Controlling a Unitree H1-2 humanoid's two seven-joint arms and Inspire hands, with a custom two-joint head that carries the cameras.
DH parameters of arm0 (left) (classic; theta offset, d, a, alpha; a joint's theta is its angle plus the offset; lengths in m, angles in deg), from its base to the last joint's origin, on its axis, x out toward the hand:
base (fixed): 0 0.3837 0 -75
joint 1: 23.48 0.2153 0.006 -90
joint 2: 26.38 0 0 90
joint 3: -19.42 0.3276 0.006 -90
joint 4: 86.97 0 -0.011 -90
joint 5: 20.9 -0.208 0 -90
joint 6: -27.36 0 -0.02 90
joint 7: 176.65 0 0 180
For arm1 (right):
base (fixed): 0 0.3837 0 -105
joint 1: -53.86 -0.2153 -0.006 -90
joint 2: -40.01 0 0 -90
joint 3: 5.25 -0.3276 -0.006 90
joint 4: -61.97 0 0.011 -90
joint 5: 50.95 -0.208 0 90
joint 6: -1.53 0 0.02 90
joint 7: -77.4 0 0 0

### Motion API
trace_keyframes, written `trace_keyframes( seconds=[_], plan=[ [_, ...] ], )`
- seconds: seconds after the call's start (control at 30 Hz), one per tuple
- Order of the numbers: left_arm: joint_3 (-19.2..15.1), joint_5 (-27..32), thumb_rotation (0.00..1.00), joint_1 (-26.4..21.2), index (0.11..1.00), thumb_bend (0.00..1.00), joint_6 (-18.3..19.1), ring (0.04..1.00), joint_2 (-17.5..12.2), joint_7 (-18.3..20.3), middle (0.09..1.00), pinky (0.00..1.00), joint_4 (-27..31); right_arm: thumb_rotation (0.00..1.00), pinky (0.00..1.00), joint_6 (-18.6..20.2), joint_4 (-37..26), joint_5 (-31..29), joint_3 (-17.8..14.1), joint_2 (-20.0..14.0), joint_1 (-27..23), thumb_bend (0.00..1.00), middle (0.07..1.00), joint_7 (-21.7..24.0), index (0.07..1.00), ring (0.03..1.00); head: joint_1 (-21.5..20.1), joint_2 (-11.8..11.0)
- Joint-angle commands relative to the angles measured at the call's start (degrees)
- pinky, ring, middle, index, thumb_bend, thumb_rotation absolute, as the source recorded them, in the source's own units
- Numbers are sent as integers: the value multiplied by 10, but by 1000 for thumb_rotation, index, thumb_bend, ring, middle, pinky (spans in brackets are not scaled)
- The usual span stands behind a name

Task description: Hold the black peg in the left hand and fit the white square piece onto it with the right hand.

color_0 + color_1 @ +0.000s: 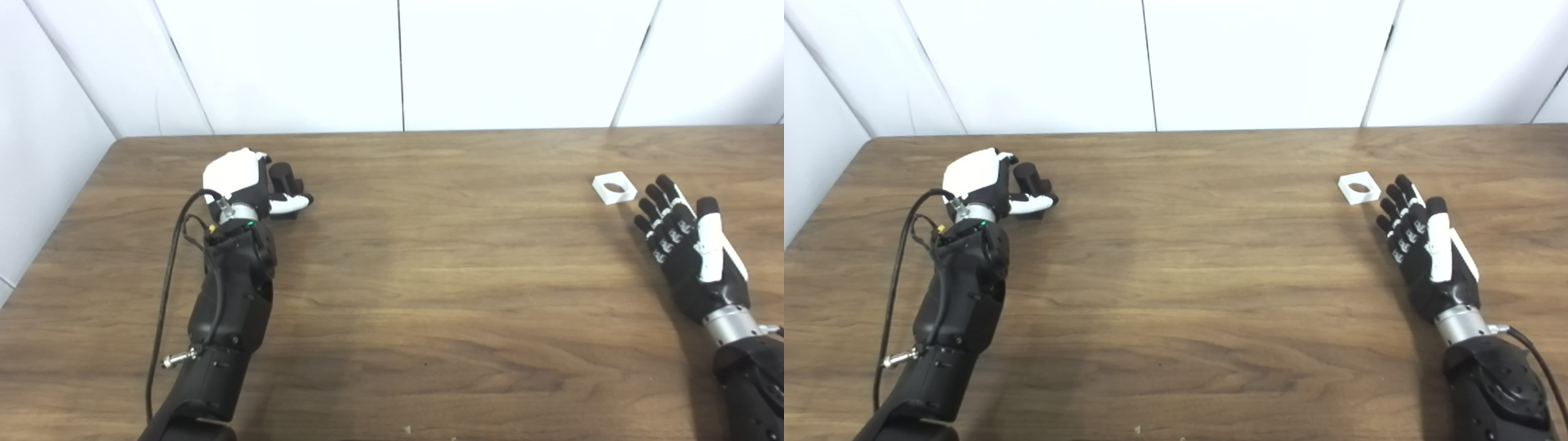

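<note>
The black peg (283, 176) stands on the wooden table (429, 275) at the far left. My left hand (245, 180) is open around it, thumb in front and fingers behind, with the peg's top showing above the thumb. The white square piece (614, 187) with a round hole lies flat on the table at the far right. My right hand (689, 245) is open with fingers spread, palm facing left, just below and to the right of the piece, and its fingertips stop short of it.
White wall panels (398, 61) stand behind the table's far edge. The table's left edge runs beside my left arm (226, 318). A black cable (165, 288) hangs along that arm.
</note>
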Motion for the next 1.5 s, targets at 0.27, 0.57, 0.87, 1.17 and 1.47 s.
trace_keyframes(
  seconds=[0.27,0.57,0.87,1.17,1.47],
  plan=[
    [6,-23,508,-28,799,744,-1,1000,-14,6,963,1000,11,1000,1000,-6,22,-6,-2,6,22,658,1000,0,1000,1000,3,3],
    [8,-31,452,-28,751,748,-1,1000,-14,14,944,1000,11,1000,1000,6,13,-8,-3,2,21,653,1000,-3,1000,1000,6,5],
    [4,-38,437,-28,759,760,-1,1000,-16,37,958,1000,8,1000,1000,9,14,-3,-1,0,17,661,1000,-4,1000,1000,7,6],
    [3,-43,422,-25,730,766,-1,1000,-15,44,956,1000,11,1000,1000,10,15,-8,-3,-4,16,652,1000,0,1000,1000,7,5],
    [3,-39,407,-25,709,744,-1,1000,-9,41,955,1000,6,1000,1000,14,12,-6,-3,-6,15,672,1000,-4,1000,1000,7,5]
  ],
)
